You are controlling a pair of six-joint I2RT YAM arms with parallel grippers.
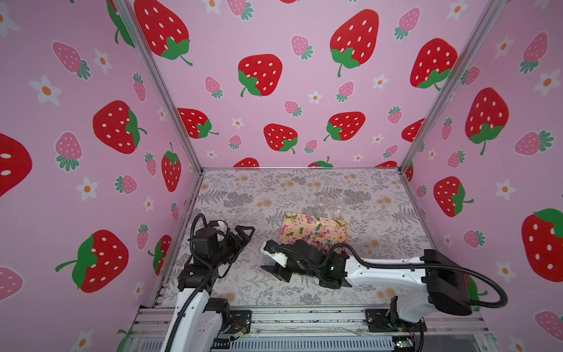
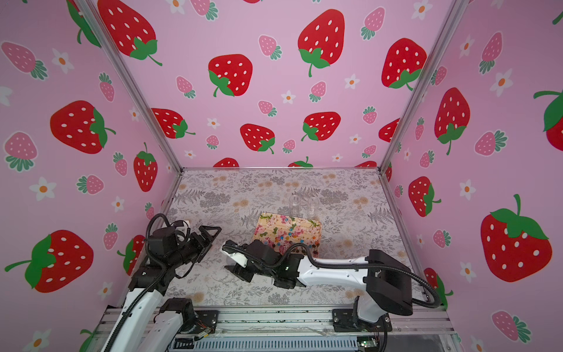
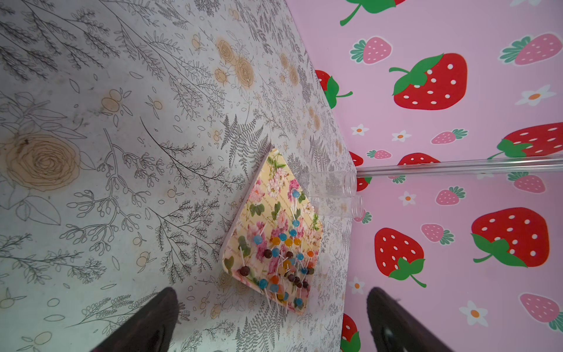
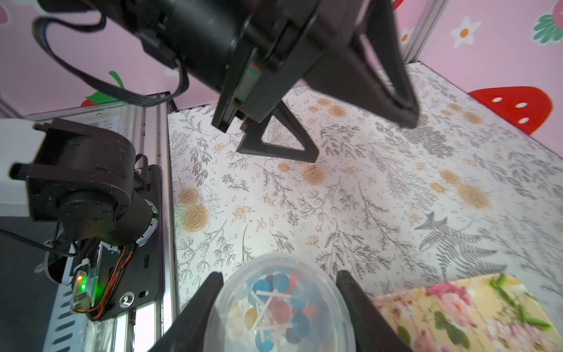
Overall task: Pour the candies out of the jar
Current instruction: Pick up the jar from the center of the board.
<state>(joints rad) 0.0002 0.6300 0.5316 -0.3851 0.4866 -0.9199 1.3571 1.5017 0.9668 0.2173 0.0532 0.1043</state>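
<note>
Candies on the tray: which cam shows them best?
Left wrist view: the candies lie unobstructed across the tray, colours and sticks distinct. In both top views they are small and the right arm covers the near ones. The right wrist view shows only a bare tray corner, plus other candies in the jar in the right pincer.

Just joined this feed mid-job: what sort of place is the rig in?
Likely a staged robot test booth: pink strawberry-print wall panels on aluminium corner posts, and a grey floral-print tabletop.
</note>
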